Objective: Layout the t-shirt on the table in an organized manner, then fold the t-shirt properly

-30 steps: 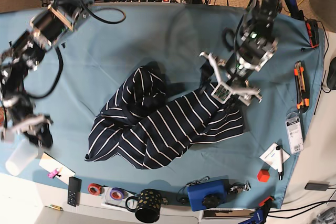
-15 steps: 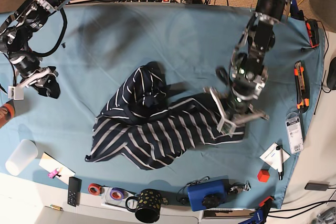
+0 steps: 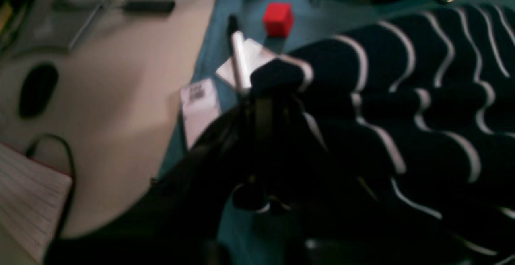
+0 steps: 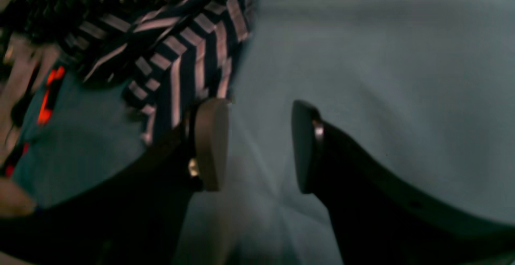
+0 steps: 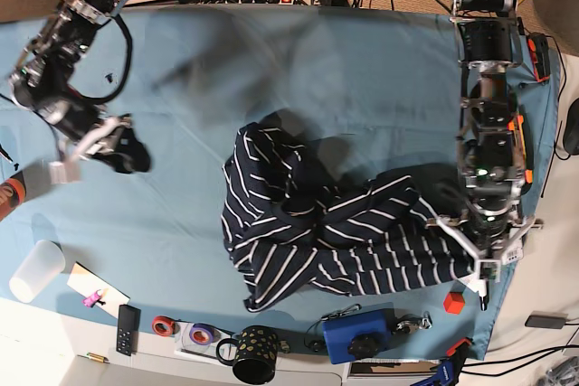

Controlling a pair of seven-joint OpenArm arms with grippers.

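Pinching a corner of the t-shirt [image 5: 335, 223] at the lower right of the base view, my left gripper [image 5: 482, 255] has its jaws closed tight on the fabric — the wrist view shows a dark fold of the t-shirt [image 3: 402, 108] bunched over the fingertips. I see the shirt lying crumpled near the middle of the table [image 5: 271, 70], its long axis running roughly left to right across the frame, stretched toward the right edge where I hold it, with a rumpled heap rising at its left end. Soft navy cloth, thin white stripes rippling in waves over the creases. Smooth teal cover underneath, lightly wrinkled. My right gripper [image 5: 90, 146] hangs at the left of the base view, well apart from the shirt; its jaws stand apart with nothing between them — flat tan pads [image 4: 211, 144] above bare cloth, striped hem in the upper left of that view. A red cube [image 3: 277, 19] and a white pen [image 3: 238, 62] sit just beyond the held corner.
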